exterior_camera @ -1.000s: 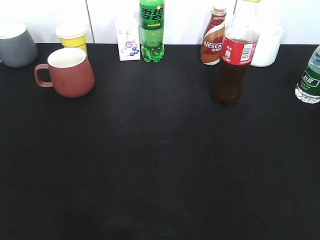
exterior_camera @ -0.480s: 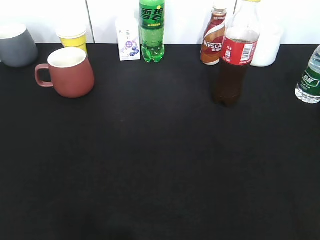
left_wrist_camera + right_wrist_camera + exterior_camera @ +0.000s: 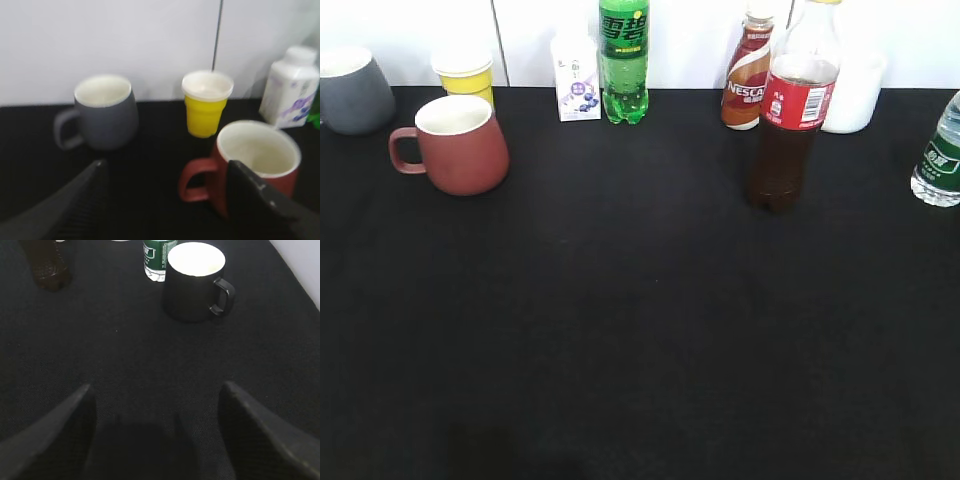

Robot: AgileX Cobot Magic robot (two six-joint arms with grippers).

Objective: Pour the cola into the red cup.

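Observation:
The cola bottle (image 3: 788, 110) with its red label stands upright at the back right of the black table; its dark base shows in the right wrist view (image 3: 48, 265). The red cup (image 3: 460, 145) stands at the back left with its handle to the left; it also shows in the left wrist view (image 3: 255, 167). My left gripper (image 3: 165, 172) is open and empty, with the cup's handle just inside its right finger. My right gripper (image 3: 156, 395) is open and empty over bare table, well short of the cola. Neither gripper shows in the exterior view.
A grey mug (image 3: 352, 90), a yellow paper cup (image 3: 466, 72), a white carton (image 3: 576, 80), a green soda bottle (image 3: 623, 60), a Nescafe bottle (image 3: 747, 75) and a white container (image 3: 855, 90) line the back. A green-labelled water bottle (image 3: 940, 155) and a black mug (image 3: 196, 282) stand right.

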